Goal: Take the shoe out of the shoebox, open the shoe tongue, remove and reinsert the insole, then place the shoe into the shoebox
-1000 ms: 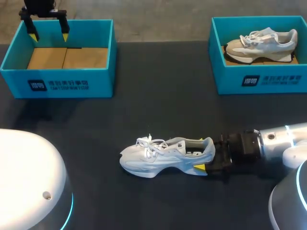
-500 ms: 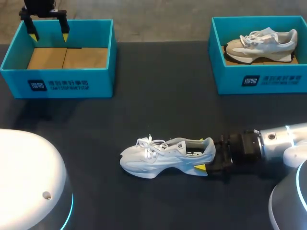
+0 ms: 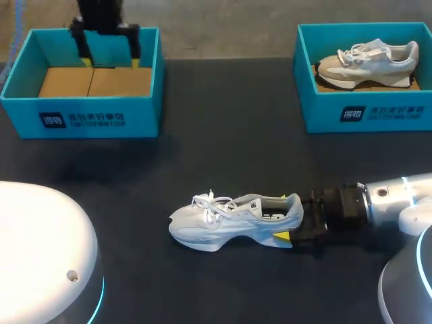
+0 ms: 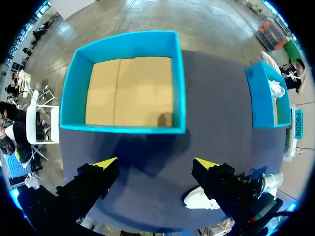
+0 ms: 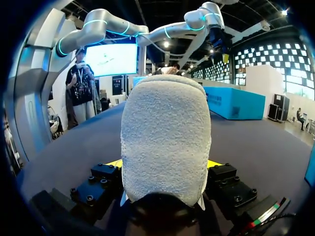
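Dark tabletop fills your head view, with a turquoise shoebox at each far corner. At your far left, the left shoebox stands open and shows only its brown cardboard floor. Your left gripper hangs high above the table just in front of that box with its yellow-tipped fingers spread wide and nothing between them. From the left wrist camera you look straight down past those parted fingers onto the same box, which lies ahead of the gripper.

Near the middle of the table, toward your side, the white sneaker stands upright on its sole, out of either box. Its toe points toward your left, its heel toward your right, and its laces lie loose on top.

Your right gripper comes in low from the right and has the sneaker by the heel. In the right wrist view the fuzzy heel fills the space between the two fingers. A yellow tip presses on each side, so the gripper is closed on the shoe.

At your far right, the right shoebox holds a beige sneaker with its toe pointing left, well apart from the white one.
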Robot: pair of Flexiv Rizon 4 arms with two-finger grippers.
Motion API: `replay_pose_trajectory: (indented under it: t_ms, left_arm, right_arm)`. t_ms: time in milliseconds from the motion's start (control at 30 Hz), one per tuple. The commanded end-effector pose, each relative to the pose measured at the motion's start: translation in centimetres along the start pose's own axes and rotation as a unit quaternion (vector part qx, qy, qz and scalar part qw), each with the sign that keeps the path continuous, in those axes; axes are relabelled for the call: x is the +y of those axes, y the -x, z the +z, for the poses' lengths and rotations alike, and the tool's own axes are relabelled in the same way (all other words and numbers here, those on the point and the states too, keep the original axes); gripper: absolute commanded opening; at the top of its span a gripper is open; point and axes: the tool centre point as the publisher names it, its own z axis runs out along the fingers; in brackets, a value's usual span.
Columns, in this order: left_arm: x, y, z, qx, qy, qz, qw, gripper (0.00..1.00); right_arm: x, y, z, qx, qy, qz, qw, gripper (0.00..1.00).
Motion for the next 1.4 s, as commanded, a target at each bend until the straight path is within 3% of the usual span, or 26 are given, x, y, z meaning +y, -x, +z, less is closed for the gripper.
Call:
replay_pose_trajectory:
  t_ms: [33, 367, 567, 1100, 1400]
  left_arm:
    - [3.3, -2.2, 0.2, -0.004, -0.039, 0.001, 0.999, 1.00]
    - [8.5, -7.0, 1.1, 0.013, -0.018, 0.014, 1.000, 1.00]
    - [10.4, -10.5, 1.4, 0.015, -0.016, 0.020, 1.000, 1.00]
    - [10.4, -10.5, 1.4, 0.015, -0.016, 0.020, 1.000, 1.00]
    - [15.5, -15.1, -0.4, 0.048, 0.011, 0.053, 0.997, 1.00]
  right_arm:
    - [-0.1, -0.2, -0.1, -0.001, -0.001, 0.000, 1.000, 0.00]
    - [-0.1, -0.2, -0.1, -0.001, -0.001, 0.000, 1.000, 0.00]
    - [-0.1, -0.2, -0.1, -0.001, -0.001, 0.000, 1.000, 0.00]
    - [-0.1, -0.2, -0.1, -0.001, -0.001, 0.000, 1.000, 0.00]
    - [-0.1, -0.2, -0.1, -0.001, -0.001, 0.000, 1.000, 0.00]
